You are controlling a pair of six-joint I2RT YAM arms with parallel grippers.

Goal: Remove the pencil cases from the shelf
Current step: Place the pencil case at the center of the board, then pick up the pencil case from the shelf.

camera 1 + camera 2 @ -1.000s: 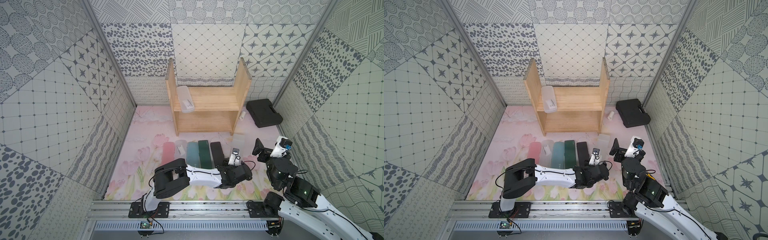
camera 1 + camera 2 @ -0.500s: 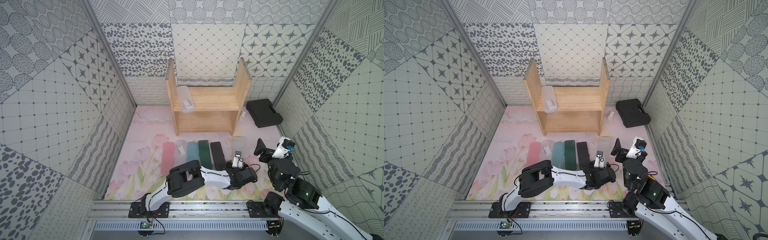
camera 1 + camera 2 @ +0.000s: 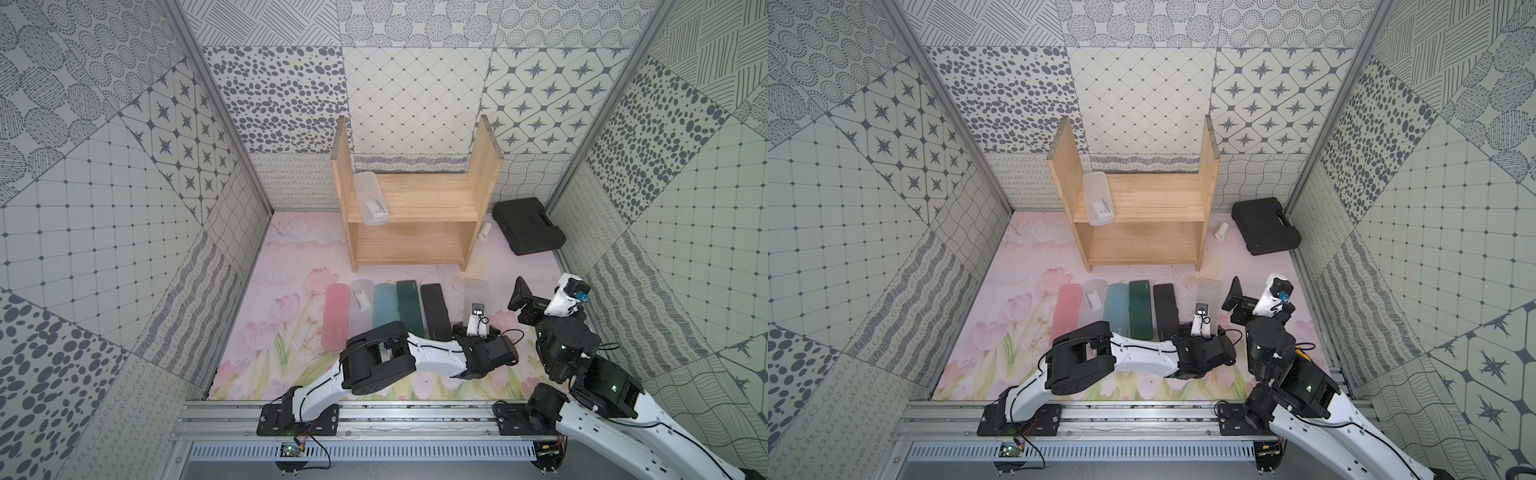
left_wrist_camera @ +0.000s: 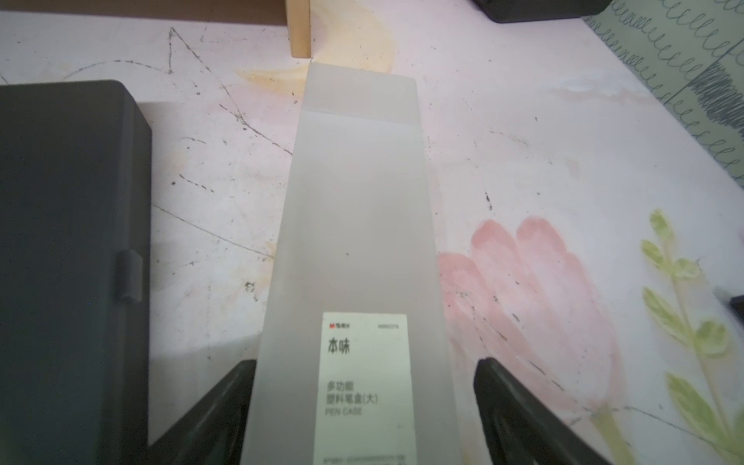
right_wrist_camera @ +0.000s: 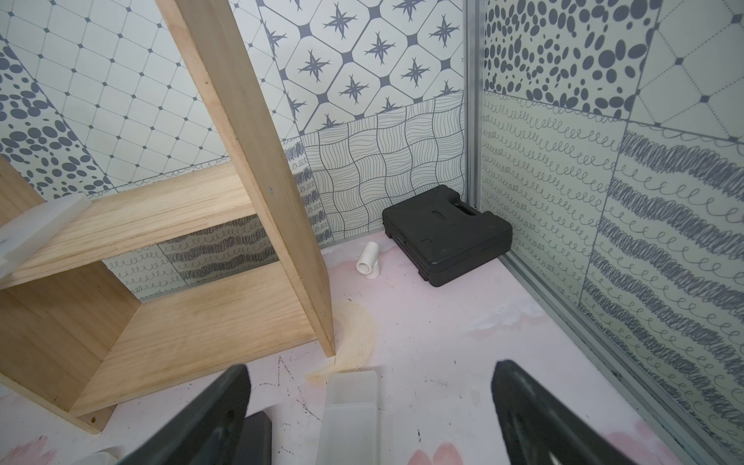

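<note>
The light-wood shelf [image 3: 424, 195] [image 3: 1154, 195] stands at the back. One frosted clear pencil case [image 3: 370, 198] [image 3: 1098, 198] lies on its upper board, at the left. On the floor in front lie pink [image 3: 336, 316], clear [image 3: 360, 297], light blue [image 3: 385, 305], dark green [image 3: 409, 303] and black [image 3: 434, 307] cases in a row. Another clear labelled case [image 3: 475, 293] [image 4: 358, 241] lies to their right. My left gripper [image 3: 473, 332] [image 4: 366, 362] is open astride its near end. My right gripper [image 3: 536, 297] [image 5: 372, 366] hangs open and empty at the right.
A black toolbox [image 3: 528, 224] [image 5: 447, 237] and a small white tube [image 3: 485, 230] [image 5: 368, 261] lie in the back right corner. The right wrist view shows the shelf's right side panel [image 5: 257, 161] close ahead. Patterned walls close in all sides.
My left gripper has opened and let go of the clear labelled case, which now lies on the floor. The left arm's elbow has swung to the right.
</note>
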